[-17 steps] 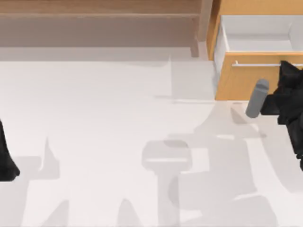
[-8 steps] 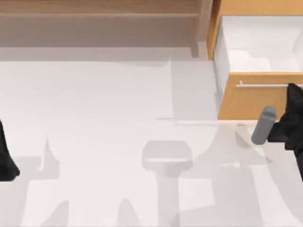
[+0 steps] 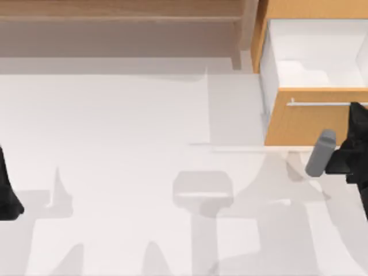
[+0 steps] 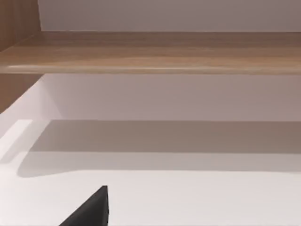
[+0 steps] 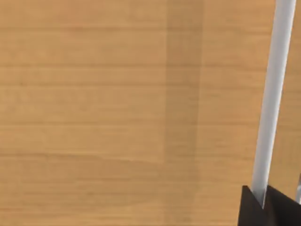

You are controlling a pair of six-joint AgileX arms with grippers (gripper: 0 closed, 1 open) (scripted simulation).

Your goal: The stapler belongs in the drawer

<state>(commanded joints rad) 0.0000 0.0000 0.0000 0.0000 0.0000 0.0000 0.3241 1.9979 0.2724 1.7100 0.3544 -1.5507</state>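
Observation:
The drawer (image 3: 302, 124) stands pulled out at the back right, its white inside (image 3: 322, 54) showing bare walls and floor. My right gripper (image 3: 356, 110) is at the silver bar handle (image 3: 319, 104), near its right end. In the right wrist view the handle (image 5: 275, 94) runs across the orange-tan front (image 5: 117, 94) and passes between my right gripper's (image 5: 260, 205) black fingertips, which are shut on it. The stapler is out of view. My left gripper (image 3: 8, 198) is parked at the table's left edge.
A brown open shelf unit (image 3: 126, 23) runs along the back, left of the drawer, and its board (image 4: 150, 52) spans the left wrist view. A grey cylinder (image 3: 320, 152) sticks out from my right arm over the white table (image 3: 126, 144).
The drawer slid out toward the table's front with my right gripper on its handle, showing more of the white inside. Over the last half second almost nothing moved. The left arm stayed still.

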